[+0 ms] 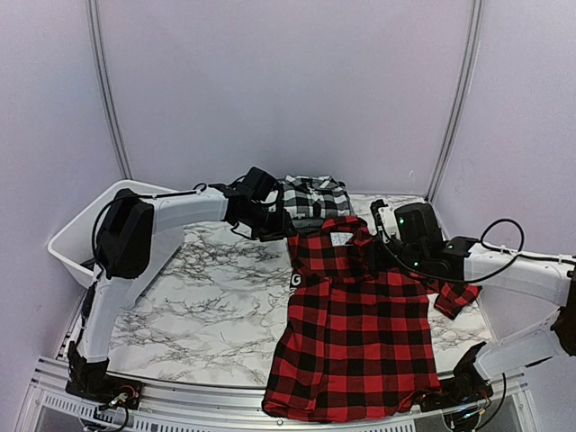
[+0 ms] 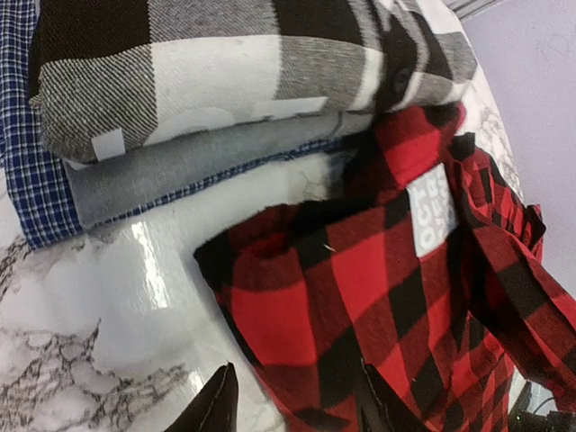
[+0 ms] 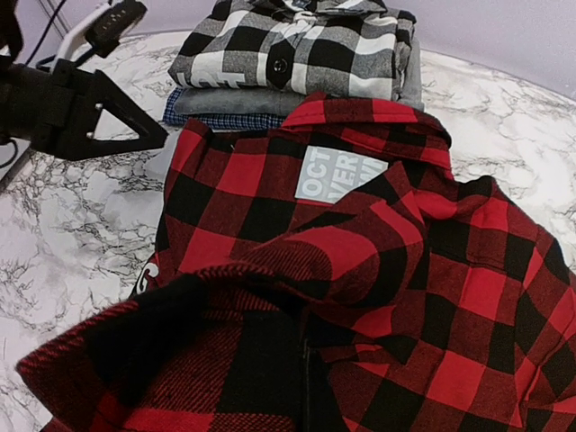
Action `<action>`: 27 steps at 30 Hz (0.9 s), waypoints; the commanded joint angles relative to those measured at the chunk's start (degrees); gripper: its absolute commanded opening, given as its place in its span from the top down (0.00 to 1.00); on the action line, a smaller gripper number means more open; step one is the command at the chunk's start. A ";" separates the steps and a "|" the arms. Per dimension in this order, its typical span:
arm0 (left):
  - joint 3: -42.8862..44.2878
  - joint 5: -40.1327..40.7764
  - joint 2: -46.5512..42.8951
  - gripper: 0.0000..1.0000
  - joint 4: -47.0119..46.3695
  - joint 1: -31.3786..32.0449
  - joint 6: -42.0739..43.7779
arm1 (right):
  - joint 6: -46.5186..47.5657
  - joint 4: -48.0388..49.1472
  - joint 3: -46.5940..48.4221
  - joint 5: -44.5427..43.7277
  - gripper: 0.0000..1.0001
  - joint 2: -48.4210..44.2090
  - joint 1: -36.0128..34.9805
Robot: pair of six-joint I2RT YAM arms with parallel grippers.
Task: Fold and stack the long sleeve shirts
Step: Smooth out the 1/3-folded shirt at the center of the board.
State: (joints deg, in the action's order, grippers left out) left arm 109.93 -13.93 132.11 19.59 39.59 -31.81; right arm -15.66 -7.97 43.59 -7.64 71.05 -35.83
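Note:
The red-and-black check shirt (image 1: 360,333) lies spread on the marble table (image 1: 207,297), collar to the back. It also shows in the left wrist view (image 2: 360,270) and the right wrist view (image 3: 450,297). My left gripper (image 1: 277,227) is open, and in its own view (image 2: 297,405) its jaws straddle the edge of the shirt's left shoulder. My right gripper (image 1: 382,247) is shut on a fold of the shirt's right side, and the cloth hangs from the gripper (image 3: 306,378). Behind is a folded stack (image 1: 312,196): black-and-white plaid (image 2: 225,63) on grey (image 2: 198,162) on blue (image 2: 27,180).
A white plastic tub (image 1: 76,238) stands at the table's left edge, behind my left arm. The red shirt's right cuff (image 1: 454,297) hangs out under my right arm. My left gripper also shows in the right wrist view (image 3: 81,112). Lilac walls close in the back.

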 commanded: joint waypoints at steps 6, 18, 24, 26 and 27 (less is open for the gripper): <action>13.89 -7.58 12.53 0.54 0.02 -1.01 1.06 | -2.42 1.26 -1.56 3.26 1.00 1.90 -0.32; 17.04 -3.55 10.87 1.00 -10.24 -1.38 5.00 | -4.12 3.84 -6.04 4.75 1.00 2.83 -0.61; 19.80 -4.75 14.03 1.00 -12.91 -3.62 2.71 | -4.32 4.94 -7.18 5.00 1.00 4.72 -0.72; 20.46 -5.36 15.32 1.00 -12.99 -4.26 2.22 | -4.39 5.06 -7.13 5.32 1.00 5.28 -0.76; 20.50 -5.20 15.78 1.00 -13.08 -4.53 2.15 | -4.48 5.07 -7.04 5.39 1.00 5.47 -0.85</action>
State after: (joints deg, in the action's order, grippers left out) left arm 127.87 -18.83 145.88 10.46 37.28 -29.15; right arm -19.31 -5.06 36.10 -3.16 75.81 -36.12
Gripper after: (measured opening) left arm 0.014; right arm 0.004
